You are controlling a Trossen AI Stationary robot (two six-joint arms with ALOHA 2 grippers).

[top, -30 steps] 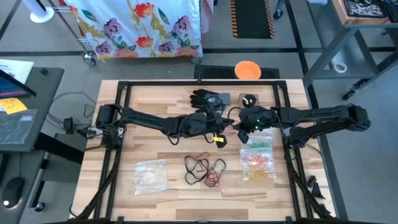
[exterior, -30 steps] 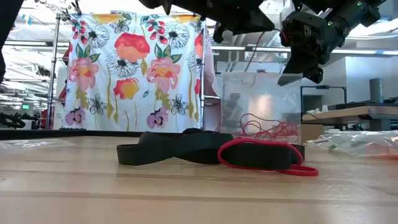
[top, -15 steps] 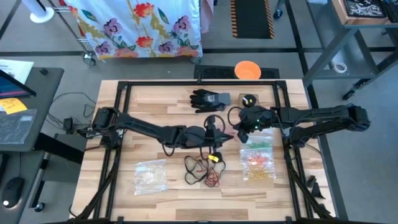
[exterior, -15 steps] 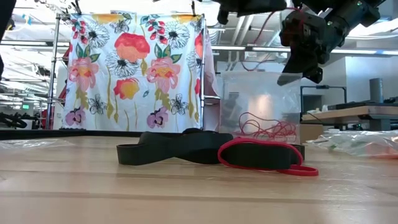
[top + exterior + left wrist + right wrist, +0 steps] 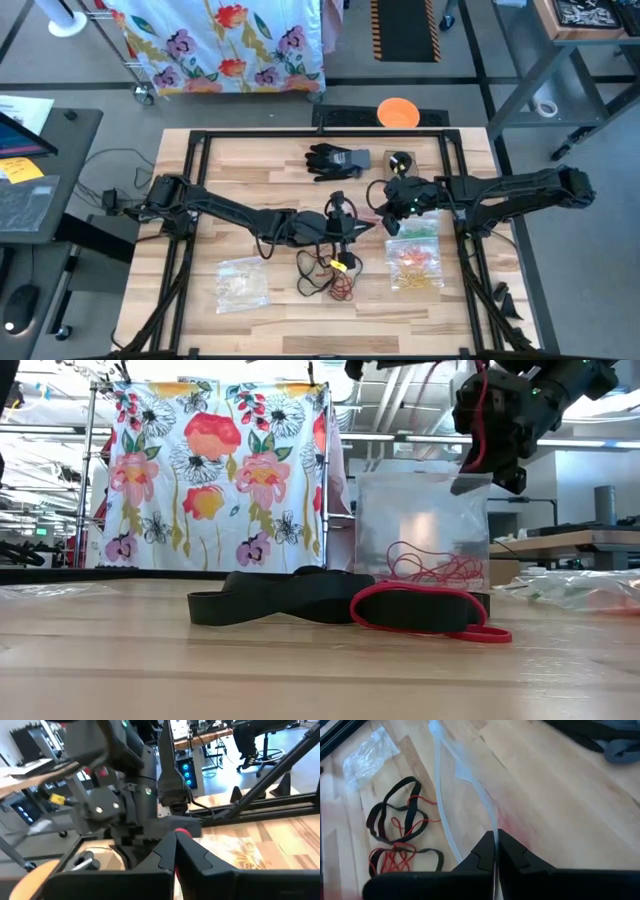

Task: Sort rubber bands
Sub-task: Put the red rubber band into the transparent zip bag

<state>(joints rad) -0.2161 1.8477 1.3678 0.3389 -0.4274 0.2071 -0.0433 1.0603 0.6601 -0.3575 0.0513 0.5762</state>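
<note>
High view first: both arms meet over the middle of the tabletop (image 5: pixel 250 160). Right claw (image 5: pixel 392 208) is pressed together on the rim of a clear plastic bag (image 5: pixel 420 525), holding it up off the wood, and the low view shows the bag hanging upright with red loops gathered at its bottom. Left claw (image 5: pixel 342 232) sits just beside it, fingers pinched shut; in its own wrist view a sliver of red shows between the tips, so it looks to be carrying a red band, though I can't be certain.

Down below them lies the loose pile of rubber bands (image 5: pixel 325 272), black and red tangled together near the front of the wood. Another bag (image 5: pixel 415 263) with orange and yellow ones lies to the right, one more bag (image 5: pixel 243 281) to the left, and the black glove (image 5: pixel 335 159) rests at the back.

My read: this is the drop-off step, mid-sort. Next, that left claw needs to line up over the bag's mouth and let go cleanly, then head back to the pile.
</note>
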